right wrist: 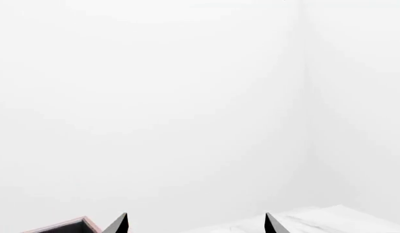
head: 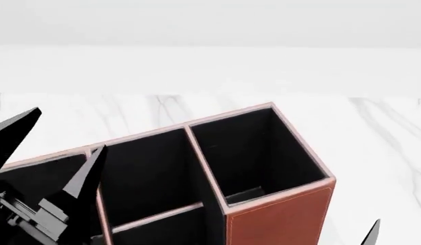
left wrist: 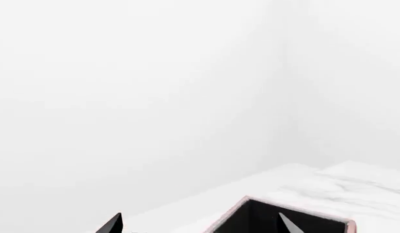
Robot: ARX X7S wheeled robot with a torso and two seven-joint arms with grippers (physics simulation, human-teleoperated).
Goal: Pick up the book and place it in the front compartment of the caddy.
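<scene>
The caddy point(head: 278, 217) is a reddish-brown box with pale stitched rims and a black lining, split into several compartments, and it stands on the white marble table point(head: 380, 132). The book is out of view in every frame. My left gripper point(head: 57, 153) hovers open over the caddy's left compartments with nothing between its fingers. In the left wrist view, one corner of the caddy point(left wrist: 233, 211) lies under the open left gripper point(left wrist: 201, 224). My right gripper point(right wrist: 196, 223) is open and empty. One of its fingertips point(head: 372, 234) shows just right of the caddy's near wall.
A plain white wall point(head: 210, 30) runs behind the table. Bare marble point(left wrist: 361, 182) extends beyond and to the right of the caddy. A corner of the caddy's rim point(right wrist: 65, 225) shows at the edge of the right wrist view.
</scene>
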